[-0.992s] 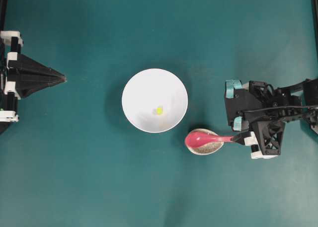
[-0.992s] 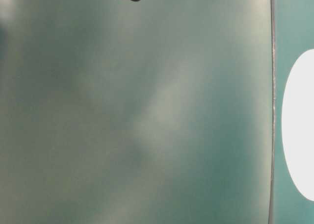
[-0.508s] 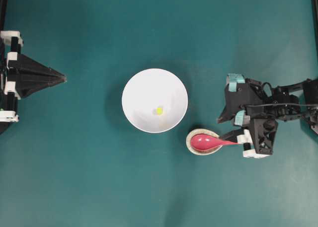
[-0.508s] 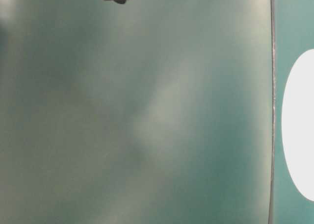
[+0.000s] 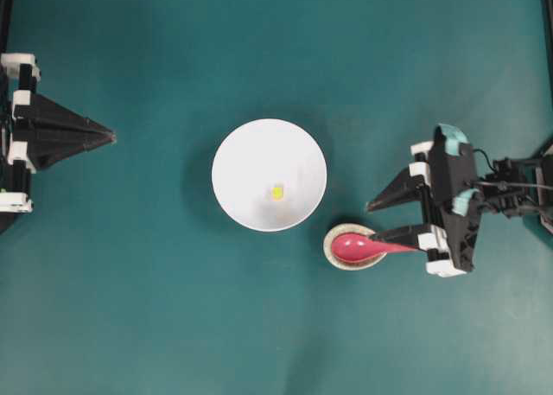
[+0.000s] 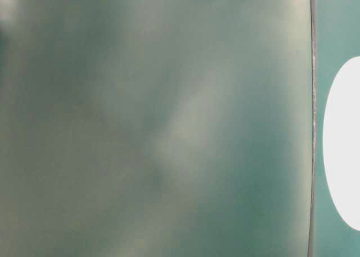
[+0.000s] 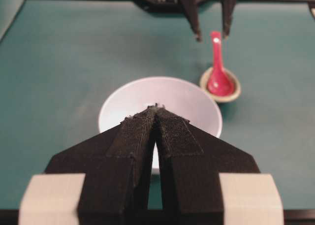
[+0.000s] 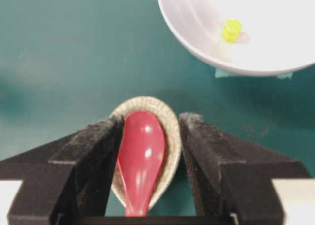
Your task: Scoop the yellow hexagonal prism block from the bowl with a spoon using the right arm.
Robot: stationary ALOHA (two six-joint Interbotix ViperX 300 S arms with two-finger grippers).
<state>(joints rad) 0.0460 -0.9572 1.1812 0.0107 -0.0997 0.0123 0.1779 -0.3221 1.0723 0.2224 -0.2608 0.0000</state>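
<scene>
Grasping the glossy pink-red spoon (image 8: 141, 158) on its speckled cream dish (image 8: 170, 131) — right gripper (image 8: 150, 131) spread, straddling the handle. Best closed squarely, lifted level. Tiny yellow hexagonal block (image 5: 276, 191) inside glossy white bowl (image 5: 238, 149).

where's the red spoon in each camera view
Overhead: the spoon lies lower right of centre, scoop in the small speckled dish.
Table-level: not in it.
Left wrist: upper right, beyond the bowl.
Right wrist: bottom centre, between the open right claw fingers.
Shared landmark: the white bowl, beside the spoon in three views.
</scene>
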